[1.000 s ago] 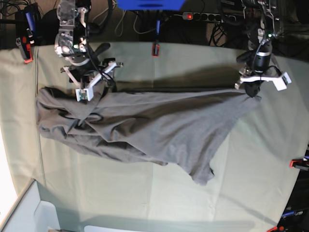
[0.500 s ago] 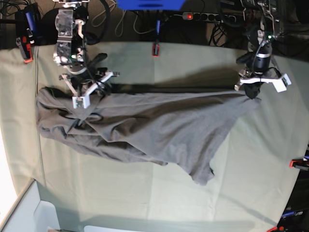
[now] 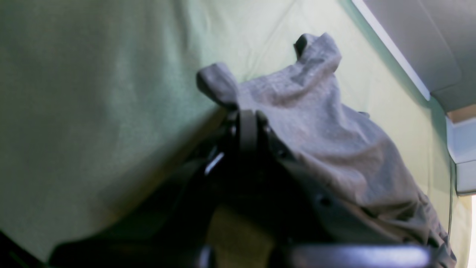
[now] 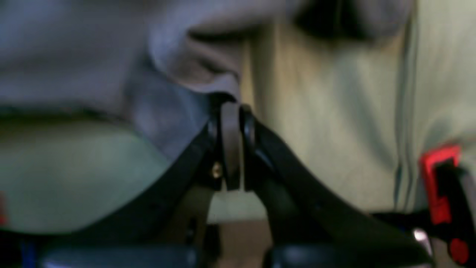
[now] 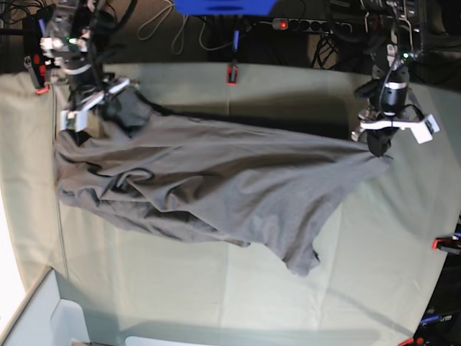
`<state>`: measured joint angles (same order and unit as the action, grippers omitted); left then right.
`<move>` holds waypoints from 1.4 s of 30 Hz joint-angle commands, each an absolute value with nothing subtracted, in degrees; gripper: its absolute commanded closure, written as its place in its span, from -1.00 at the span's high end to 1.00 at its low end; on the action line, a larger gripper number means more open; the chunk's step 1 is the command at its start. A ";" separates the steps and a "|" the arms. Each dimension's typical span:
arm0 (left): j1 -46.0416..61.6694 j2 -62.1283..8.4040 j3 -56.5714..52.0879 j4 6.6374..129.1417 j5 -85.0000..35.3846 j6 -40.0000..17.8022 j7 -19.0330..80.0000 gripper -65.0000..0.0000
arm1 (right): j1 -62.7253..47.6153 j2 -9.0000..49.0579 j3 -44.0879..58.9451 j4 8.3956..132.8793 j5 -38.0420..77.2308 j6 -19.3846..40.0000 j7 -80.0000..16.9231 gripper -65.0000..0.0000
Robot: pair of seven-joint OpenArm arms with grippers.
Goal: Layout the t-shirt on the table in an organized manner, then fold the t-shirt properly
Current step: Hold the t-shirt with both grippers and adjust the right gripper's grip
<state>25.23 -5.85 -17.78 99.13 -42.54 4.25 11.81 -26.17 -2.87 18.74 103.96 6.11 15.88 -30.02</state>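
The grey t-shirt (image 5: 216, 184) lies wrinkled across the table (image 5: 288, 94), stretched from left to right. At the view's right, my left gripper (image 5: 378, 148) is shut on one corner of the shirt. The left wrist view shows that gripper (image 3: 247, 117) closed, with a fold of the t-shirt (image 3: 316, 123) pinched in it. My right gripper (image 5: 101, 107) at the back left is shut on the shirt's far edge, holding it raised. In the right wrist view, that gripper (image 4: 230, 106) clamps the t-shirt's (image 4: 111, 67) hem, jaws together.
Red clamps sit at the back-left edge (image 5: 39, 78), the back middle (image 5: 232, 74) and the right edge (image 5: 444, 245). A white box (image 5: 43, 317) stands at the front-left corner. Cables and a power strip (image 5: 302, 25) lie behind the table.
My right gripper went from open to shut on the shirt's back-left edge and pulled it up toward the back-left corner. The left gripper kept its hold and barely moved.
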 commanded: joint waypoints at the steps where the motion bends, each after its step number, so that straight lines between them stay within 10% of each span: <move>1: 26.07 -6.29 -17.89 100.44 -42.68 3.74 10.42 -1.00 | -27.38 -2.51 20.62 106.42 7.60 18.15 -29.05 -1.00; 13: 28.88 -6.29 -17.89 103.08 -42.68 3.56 10.33 -1.00 | -25.80 -2.86 35.82 109.93 16.13 34.33 -29.41 -1.00; 25: 26.24 -6.29 -17.80 102.37 -42.33 3.56 10.86 -1.00 | -25.80 -2.59 30.46 101.76 15.96 35.03 -29.49 -1.00; 35: 25.54 -6.29 -17.80 99.30 -42.33 3.56 10.86 -1.00 | -24.04 -2.42 23.87 97.98 15.87 35.03 -29.49 0.28; 42: 25.36 -6.29 -17.80 99.30 -42.33 3.56 10.86 -1.00 | -19.82 -1.27 23.96 91.03 15.87 34.86 -29.49 0.48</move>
